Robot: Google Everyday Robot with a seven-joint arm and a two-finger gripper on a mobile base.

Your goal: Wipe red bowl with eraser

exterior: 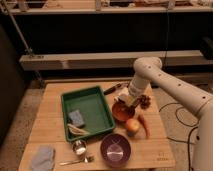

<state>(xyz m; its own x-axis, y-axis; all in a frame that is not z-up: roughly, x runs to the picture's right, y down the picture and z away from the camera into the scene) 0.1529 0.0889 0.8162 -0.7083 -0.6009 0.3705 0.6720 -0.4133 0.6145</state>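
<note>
The red bowl (121,111) is small, round and orange-red. It stands on the wooden table (50,107), right of the green tray (89,95). My gripper (125,100) hangs at the end of the white arm (150,72), right over the bowl's far rim and down at it. I cannot make out the eraser as a separate thing; the gripper covers the spot at the bowl's rim, and I cannot tell what it holds.
The green tray holds a blue sponge block (76,118) and a pale strip (76,130). An apple (132,126) and a carrot (144,125) lie before the bowl, and a dark brown clump (145,101) right of it. A purple bowl (115,149), metal cup (79,147), spoon (77,161) and grey cloth (42,157) are at the front. A dark stick (112,89) lies behind.
</note>
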